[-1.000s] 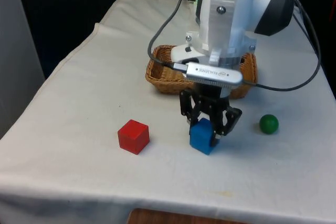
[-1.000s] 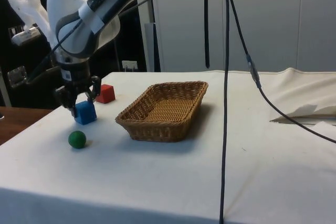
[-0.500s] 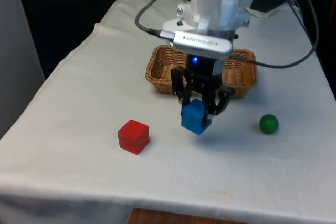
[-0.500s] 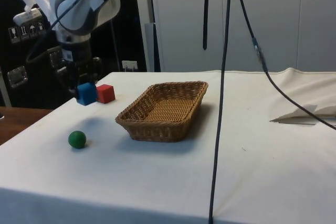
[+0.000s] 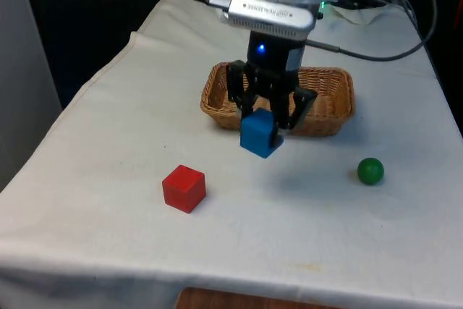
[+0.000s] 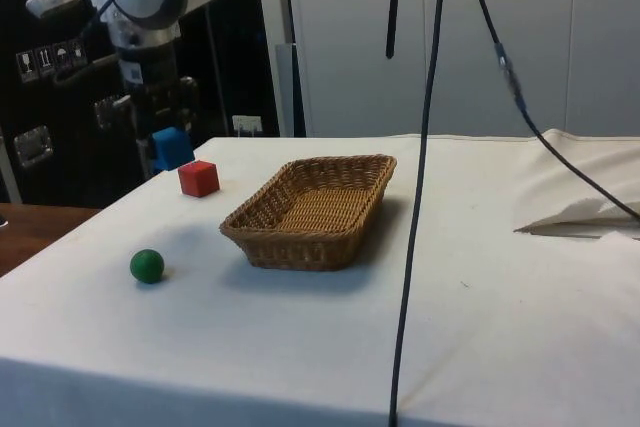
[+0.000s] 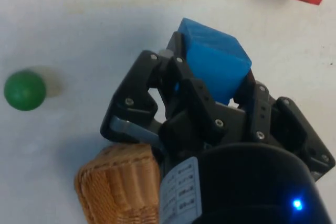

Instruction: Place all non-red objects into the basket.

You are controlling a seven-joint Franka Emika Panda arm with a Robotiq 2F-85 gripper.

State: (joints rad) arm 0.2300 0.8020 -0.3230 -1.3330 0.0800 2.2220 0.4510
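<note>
My gripper (image 5: 262,124) is shut on the blue cube (image 5: 260,135), which hangs in the air just in front of the wicker basket (image 5: 217,100). From the side, the blue cube (image 6: 172,147) sits well above the cloth, higher than the basket (image 6: 312,209). At the wrist, the blue cube (image 7: 212,66) is pinched between the black fingers (image 7: 202,100). A red cube (image 5: 184,188) rests on the cloth towards the front view's left. A green ball (image 5: 370,171) lies towards the front view's right. The red cube (image 6: 199,178) and green ball (image 6: 147,266) both lie apart from the basket.
Black cables (image 6: 420,147) hang down across the side view in front of the basket. A rumpled fold of white cloth (image 6: 575,197) lies beyond the basket in the side view. The table's near edge (image 5: 231,287) runs along the bottom of the front view.
The gripper has lifted the blue cube off the cloth and carried it upward and back towards the basket. The red cube and green ball have stayed put.
</note>
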